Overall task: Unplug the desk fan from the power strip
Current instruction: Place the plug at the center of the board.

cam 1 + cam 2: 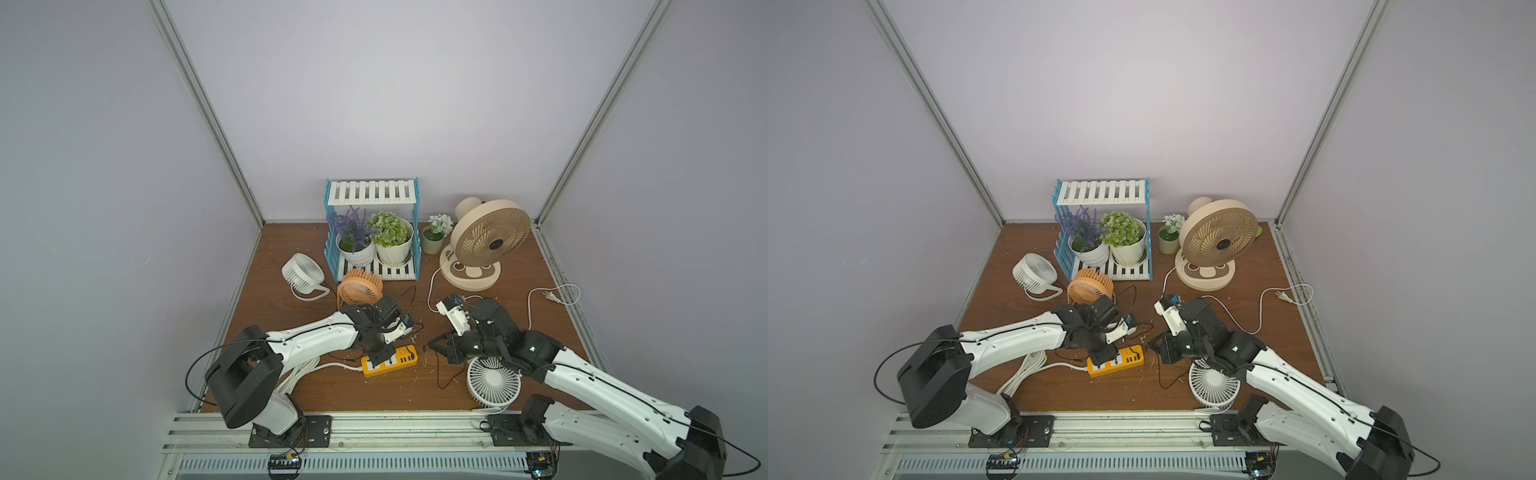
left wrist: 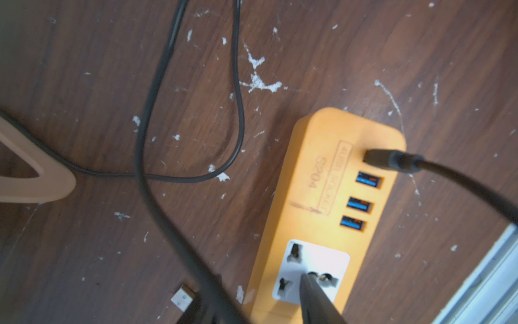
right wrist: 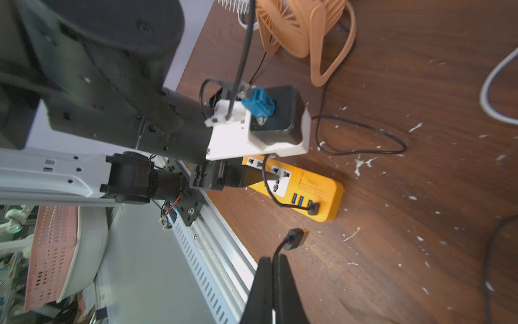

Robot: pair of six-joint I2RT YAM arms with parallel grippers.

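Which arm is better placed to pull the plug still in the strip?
Probably right: right claw faces the strip at its USB end, though shut on a loose cable; left claw presses the sockets.

Left claw [image 1: 379, 358] points straight down, jaws apart; right claw [image 3: 274, 261] reaches in low, pinched shut.

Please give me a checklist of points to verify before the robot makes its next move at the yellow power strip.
1. The power strip held down: ok, the left fingers press on its socket face.
2. Grip on the black cable: ok, the right fingers are shut on it just behind its USB plug.
3. Held USB plug out of the strip: ok, it is clear of it.
4. Strip free of plugs: not ok, a second black plug sits in the end port.
5. Where the held cable leads: cannot tell.
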